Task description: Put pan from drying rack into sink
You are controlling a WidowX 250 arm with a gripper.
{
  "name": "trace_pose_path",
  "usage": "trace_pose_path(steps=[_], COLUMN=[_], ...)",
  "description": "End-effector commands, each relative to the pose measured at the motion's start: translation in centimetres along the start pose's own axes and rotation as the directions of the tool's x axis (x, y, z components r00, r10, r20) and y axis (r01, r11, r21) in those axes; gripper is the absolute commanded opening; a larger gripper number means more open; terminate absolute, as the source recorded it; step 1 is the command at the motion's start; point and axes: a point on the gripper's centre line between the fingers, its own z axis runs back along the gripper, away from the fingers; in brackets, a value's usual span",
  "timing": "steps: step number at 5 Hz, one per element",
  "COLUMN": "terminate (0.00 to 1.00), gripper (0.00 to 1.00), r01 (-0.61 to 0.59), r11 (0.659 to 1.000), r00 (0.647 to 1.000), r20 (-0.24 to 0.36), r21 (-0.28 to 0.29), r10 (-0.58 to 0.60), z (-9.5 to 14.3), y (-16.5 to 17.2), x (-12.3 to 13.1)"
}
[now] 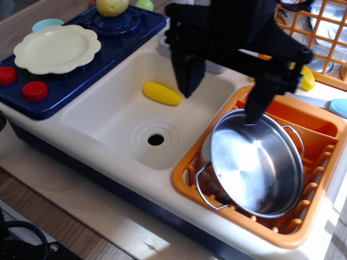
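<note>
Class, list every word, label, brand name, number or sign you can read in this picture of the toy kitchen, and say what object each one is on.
None: no readable text shows anywhere.
The pan, drying rack, sink, plate, red knobs and faucet base carry no letters, numbers or signs.
The black gripper shows no marking either.

**Clearance around sink and rack**

Sink (116,116) floor mostly open; only the corn cob (161,93) lies at 12 o'clock of the drain hole (155,140). Pan (256,162) leans tilted in the drying rack (303,230), filling most of it. Gripper (221,96), jaws spread wide, spans the pan's 11 o'clock rim and sink's right wall, blocking that approach. Faucet base mostly hidden behind the arm.
</note>
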Motion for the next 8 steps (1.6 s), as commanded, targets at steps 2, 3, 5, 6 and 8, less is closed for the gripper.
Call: trace_pose_path(steps=[2, 3, 5, 6, 8], terminate=[0.0, 0.0, 0.0, 0.0, 0.0], gripper=[1.0, 1.0, 0.0, 0.0, 0.0], r01=[-0.003, -0.005, -0.012, -0.014, 0.024], r11=[0.999, 0.999, 0.999, 0.998, 0.998], r00=[0.994, 0.993, 0.992, 0.991, 0.998], r20=[0.109, 0.121, 0.128, 0.13, 0.066], r21=[-0.05, -0.053, -0.052, -0.054, -0.059], r10=[0.008, 0.011, 0.018, 0.021, -0.02], z=[-2.9, -3.5, -4.1, -4.1, -0.5], y=[0.3, 0.1, -0.1, -0.3, 1.2], x=[-0.7, -0.5, -0.5, -0.3, 1.4])
